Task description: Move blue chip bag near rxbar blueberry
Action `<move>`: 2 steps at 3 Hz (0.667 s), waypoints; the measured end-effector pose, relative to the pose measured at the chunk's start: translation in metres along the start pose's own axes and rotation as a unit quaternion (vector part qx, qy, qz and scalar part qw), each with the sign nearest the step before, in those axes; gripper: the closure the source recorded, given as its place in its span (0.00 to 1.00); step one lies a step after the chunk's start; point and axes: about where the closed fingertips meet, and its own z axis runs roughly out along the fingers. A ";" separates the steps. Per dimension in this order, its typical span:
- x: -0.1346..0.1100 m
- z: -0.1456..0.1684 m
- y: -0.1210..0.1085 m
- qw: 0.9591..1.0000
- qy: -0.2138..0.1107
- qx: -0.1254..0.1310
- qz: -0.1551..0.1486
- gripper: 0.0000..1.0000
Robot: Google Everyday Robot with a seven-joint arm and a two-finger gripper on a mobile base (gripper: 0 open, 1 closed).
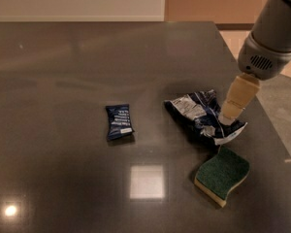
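The blue chip bag (pixel 200 114) lies crumpled on the dark table (pixel 63 72), right of centre, dark blue with silver-white patches. The rxbar blueberry (pixel 119 122) is a small flat dark blue packet with white text, lying to the bag's left with a gap of bare table between them. My gripper (pixel 229 116) comes down from the upper right on a grey arm (pixel 271 38). Its cream tip is at the bag's right edge, touching or just above it.
A green sponge with a yellow underside (pixel 223 174) lies just in front of the bag, to the right. The table's right edge (pixel 262 110) runs close behind the gripper. A bright light reflection (pixel 146 181) shows on the tabletop.
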 end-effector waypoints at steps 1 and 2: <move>-0.005 0.023 -0.004 0.999 0.001 -0.011 0.046 0.00; -0.011 0.039 0.000 0.997 -0.002 -0.025 0.074 0.00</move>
